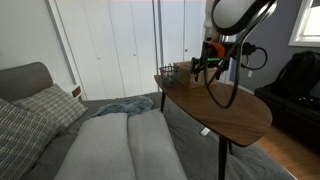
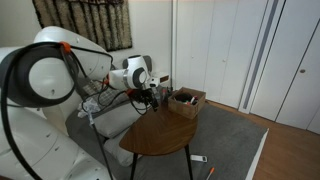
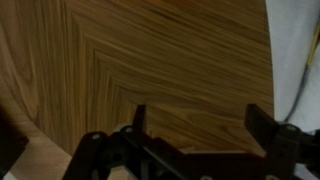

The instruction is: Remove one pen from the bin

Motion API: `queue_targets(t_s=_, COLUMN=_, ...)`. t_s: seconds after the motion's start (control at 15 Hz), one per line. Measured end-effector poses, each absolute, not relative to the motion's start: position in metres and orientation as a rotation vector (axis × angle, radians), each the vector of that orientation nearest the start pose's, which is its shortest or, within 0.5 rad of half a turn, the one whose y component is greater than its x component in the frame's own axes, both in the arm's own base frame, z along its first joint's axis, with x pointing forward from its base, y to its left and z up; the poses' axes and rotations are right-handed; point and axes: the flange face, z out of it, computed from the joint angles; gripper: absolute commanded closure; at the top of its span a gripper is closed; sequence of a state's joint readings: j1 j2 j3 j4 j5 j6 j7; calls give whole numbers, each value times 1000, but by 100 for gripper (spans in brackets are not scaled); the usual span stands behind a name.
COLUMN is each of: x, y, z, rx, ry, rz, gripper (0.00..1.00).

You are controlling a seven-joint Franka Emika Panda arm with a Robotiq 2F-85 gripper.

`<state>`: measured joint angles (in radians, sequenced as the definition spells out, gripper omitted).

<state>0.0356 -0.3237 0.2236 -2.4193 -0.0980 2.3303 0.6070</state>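
over the oval brown wooden desk (image 3: 150, 60), the black pincer (image 3: 198, 113) hangs w/ fingers spread wide apart; a tan rectangular box (image 2: 188, 99) sits near it on desk.

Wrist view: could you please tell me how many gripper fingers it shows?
2. One black finger stands left of centre, the other near the right edge, well apart, with bare brown wood-grain tabletop between them. None looks hidden.

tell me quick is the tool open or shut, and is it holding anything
tool: open, holding nothing; in the wrist view only the wooden table shows in its gap.
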Motion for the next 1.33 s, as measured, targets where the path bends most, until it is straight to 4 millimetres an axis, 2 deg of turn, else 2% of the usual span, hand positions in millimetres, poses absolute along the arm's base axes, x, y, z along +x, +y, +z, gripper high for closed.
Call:
queue_targets(t_s=0.2, x=464, y=98, z=504, rx=-2987, ry=405, rz=-563, gripper=0)
queue_targets(t_s=0.4, x=487, y=82, z=553, rx=-2956, ry=255, rz=-696, gripper=0)
queue_targets(t_s=0.53, x=509, y=80, z=578, rx=-2951, ry=149, rz=-764, gripper=0)
queue_targets(t_s=0.67, x=537, y=79, z=590, rx=-2938, ry=63, rz=-790, gripper=0)
queue_targets(t_s=0.8, x=567, y=73, z=585, rx=-2960, ry=53, rz=-713, gripper=0)
queue_targets(t_s=1.13, x=631, y=58, z=537, rx=-3030, ry=70, rz=-364, gripper=0)
queue_targets(t_s=1.33, x=645, y=58, z=532, rx=-3032, ry=70, rz=-338, gripper=0)
